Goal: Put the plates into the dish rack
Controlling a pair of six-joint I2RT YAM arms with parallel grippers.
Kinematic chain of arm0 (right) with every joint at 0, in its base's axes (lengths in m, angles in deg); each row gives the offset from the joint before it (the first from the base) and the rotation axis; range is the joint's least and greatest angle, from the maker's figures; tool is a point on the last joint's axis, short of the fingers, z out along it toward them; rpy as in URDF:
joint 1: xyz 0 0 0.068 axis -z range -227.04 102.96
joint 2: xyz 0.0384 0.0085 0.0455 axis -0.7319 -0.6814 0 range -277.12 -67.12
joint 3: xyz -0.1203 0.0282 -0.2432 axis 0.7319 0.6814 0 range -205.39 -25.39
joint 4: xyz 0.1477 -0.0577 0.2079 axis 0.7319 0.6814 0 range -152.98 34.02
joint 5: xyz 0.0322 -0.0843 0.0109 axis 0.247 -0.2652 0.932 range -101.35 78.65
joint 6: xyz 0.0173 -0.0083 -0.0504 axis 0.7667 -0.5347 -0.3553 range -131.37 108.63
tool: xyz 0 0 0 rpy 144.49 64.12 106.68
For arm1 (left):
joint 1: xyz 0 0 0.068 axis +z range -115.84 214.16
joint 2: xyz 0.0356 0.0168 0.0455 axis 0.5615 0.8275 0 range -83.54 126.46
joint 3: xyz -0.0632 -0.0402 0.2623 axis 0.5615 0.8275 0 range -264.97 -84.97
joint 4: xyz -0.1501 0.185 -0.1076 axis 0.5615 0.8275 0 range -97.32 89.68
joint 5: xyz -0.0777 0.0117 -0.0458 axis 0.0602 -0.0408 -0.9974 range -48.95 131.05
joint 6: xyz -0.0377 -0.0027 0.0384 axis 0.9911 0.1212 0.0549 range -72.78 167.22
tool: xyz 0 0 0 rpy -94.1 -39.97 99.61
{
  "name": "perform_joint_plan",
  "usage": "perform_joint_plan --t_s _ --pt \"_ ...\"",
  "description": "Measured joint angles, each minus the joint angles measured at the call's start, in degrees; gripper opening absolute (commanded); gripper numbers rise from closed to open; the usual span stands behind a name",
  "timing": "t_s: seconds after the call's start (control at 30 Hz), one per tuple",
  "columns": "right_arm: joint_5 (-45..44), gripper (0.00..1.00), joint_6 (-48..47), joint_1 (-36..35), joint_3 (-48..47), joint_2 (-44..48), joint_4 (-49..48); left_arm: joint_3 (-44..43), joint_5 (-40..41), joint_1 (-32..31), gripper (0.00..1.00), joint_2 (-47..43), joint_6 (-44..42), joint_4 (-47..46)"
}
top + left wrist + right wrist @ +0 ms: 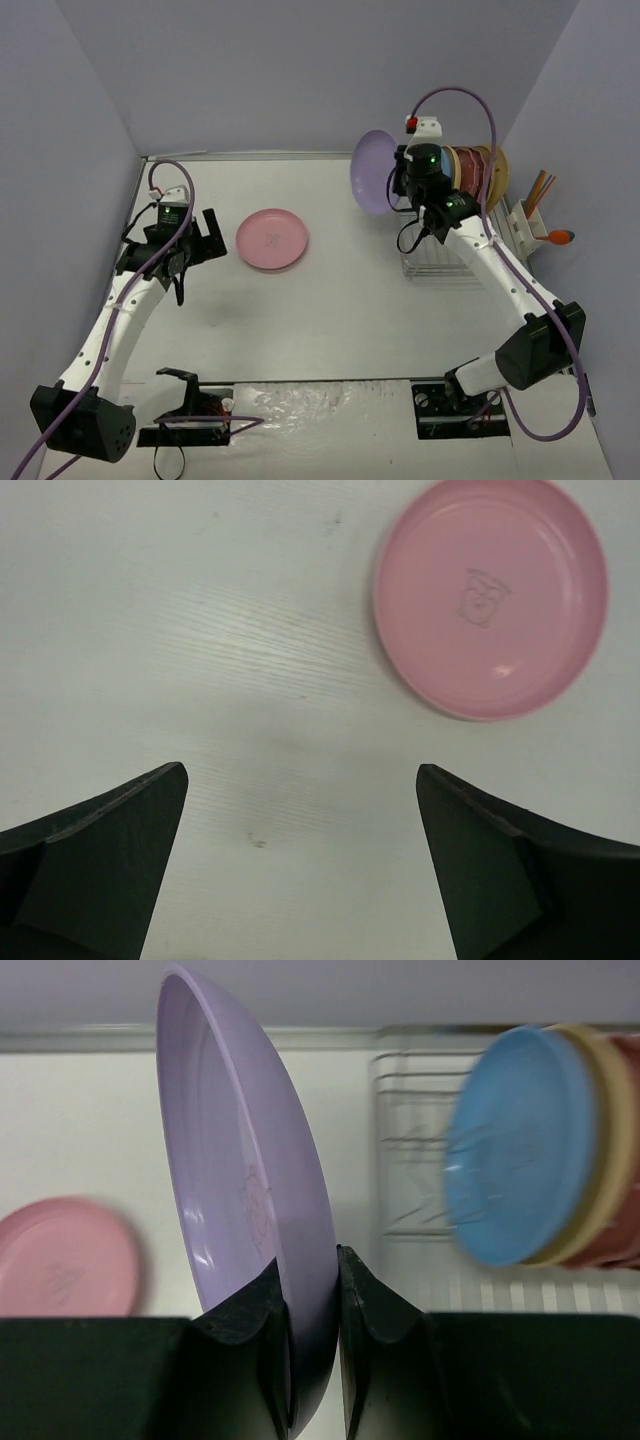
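My right gripper is shut on the rim of a lilac plate. It holds the plate on edge in the air just left of the dish rack. A blue plate and several tan and reddish plates stand upright in the rack's far end. A pink plate lies flat on the table. My left gripper hangs open over bare table, left of the pink plate, with nothing between its fingers.
A white utensil caddy with an orange-handled tool and sticks is on the rack's right side. Grey walls close the table at the back and both sides. The near slots of the rack hold no plates.
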Motion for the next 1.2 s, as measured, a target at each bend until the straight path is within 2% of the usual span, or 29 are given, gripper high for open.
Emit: perform_joint_plan --t_s 0.23,0.5,0.7,1.2 --pt "-16.1 0.00 -11.1 7.7 -7.6 -4.5 1.5 2.7 5.7 4.1 0.97 -2.4 -5.9 1.5" --pt "-23.8 0.00 -18.0 9.6 -12.5 -18.8 -0.8 8.8 6.4 5.5 0.97 -2.5 -7.5 0.6" --pt "-24.8 0.00 -19.3 8.7 -12.8 -23.2 -3.8 8.8 5.9 6.1 0.97 -1.7 -7.7 -0.5" --pt "-24.5 0.00 -22.7 9.6 -12.7 -21.1 -6.6 8.8 4.8 6.9 0.97 -1.6 -7.7 -1.2"
